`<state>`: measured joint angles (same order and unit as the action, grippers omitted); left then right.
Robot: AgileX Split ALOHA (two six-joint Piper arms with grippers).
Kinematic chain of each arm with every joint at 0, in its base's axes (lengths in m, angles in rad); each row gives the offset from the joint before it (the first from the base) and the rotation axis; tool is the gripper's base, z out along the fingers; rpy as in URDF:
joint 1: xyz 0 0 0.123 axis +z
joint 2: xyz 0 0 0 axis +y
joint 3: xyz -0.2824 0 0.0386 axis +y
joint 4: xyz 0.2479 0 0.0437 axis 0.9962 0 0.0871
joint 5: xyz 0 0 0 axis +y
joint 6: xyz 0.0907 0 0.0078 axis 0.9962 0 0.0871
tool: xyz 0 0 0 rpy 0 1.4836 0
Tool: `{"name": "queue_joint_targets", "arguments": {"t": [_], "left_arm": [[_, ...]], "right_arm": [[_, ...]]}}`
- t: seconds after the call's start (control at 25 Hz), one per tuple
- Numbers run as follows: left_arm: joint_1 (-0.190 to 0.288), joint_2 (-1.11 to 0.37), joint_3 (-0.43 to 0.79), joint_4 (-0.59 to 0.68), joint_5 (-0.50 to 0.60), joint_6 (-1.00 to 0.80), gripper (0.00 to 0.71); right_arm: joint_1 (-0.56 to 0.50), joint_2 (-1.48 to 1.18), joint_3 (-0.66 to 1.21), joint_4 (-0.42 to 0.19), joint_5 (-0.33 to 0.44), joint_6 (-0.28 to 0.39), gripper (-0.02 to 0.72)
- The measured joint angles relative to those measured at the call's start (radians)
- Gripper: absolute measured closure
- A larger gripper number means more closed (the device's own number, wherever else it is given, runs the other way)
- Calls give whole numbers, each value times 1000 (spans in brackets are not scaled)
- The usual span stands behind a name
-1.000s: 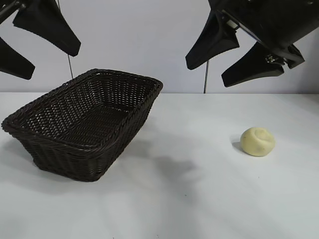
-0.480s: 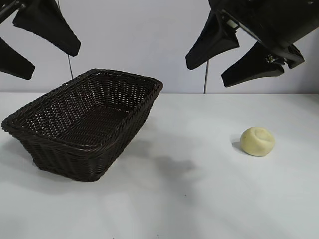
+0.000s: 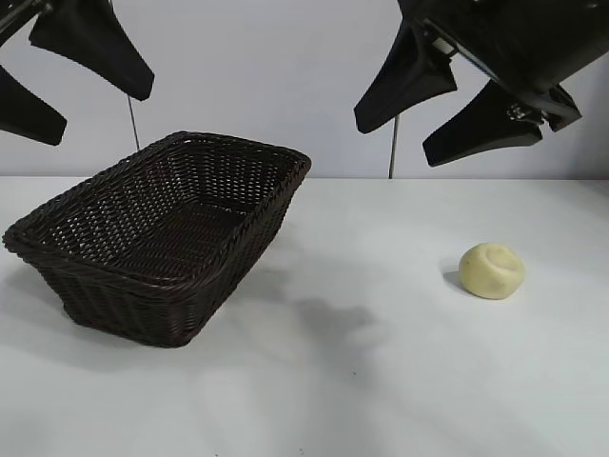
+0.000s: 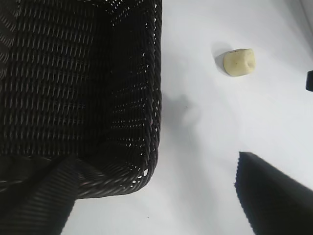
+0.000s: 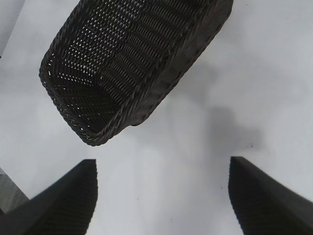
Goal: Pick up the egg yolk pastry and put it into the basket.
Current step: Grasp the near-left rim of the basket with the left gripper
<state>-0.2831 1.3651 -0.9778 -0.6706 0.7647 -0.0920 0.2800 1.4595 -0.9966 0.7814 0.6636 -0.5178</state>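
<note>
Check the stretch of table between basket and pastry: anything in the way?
Nothing: bare white table between the basket and the pastry, clear in the exterior and left wrist views.

We are seeing bare white tabletop (image 3: 381, 381) lying open on every side of the small pale yellow rounded pastry (image 3: 492, 270). The large dark brown woven wicker basket (image 3: 162, 233), sitting well apart from it, is standing open-topped, with nothing blocking its mouth.
</note>
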Motion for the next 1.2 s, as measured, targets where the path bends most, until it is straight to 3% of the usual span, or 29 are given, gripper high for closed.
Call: {"name": "queue_joint_targets", "arguments": {"t": [0.32, 0.48, 0.8, 0.96, 1.2], "left_arm": [[0, 0, 0, 72, -1, -441, 79], [-20, 0, 0, 240, -2, -649, 79], [-119, 0, 0, 612, -10, -1108, 79], [-147, 17, 0, 661, -21, -1196, 79], [-148, 117, 0, 658, -54, -1200, 79]], "right_arm": [[0, 0, 0, 0, 1, 0, 164], [0, 0, 0, 0, 2, 0, 164], [0, 0, 0, 0, 2, 0, 164], [0, 0, 0, 0, 2, 0, 164], [0, 0, 0, 0, 3, 0, 164]]}}
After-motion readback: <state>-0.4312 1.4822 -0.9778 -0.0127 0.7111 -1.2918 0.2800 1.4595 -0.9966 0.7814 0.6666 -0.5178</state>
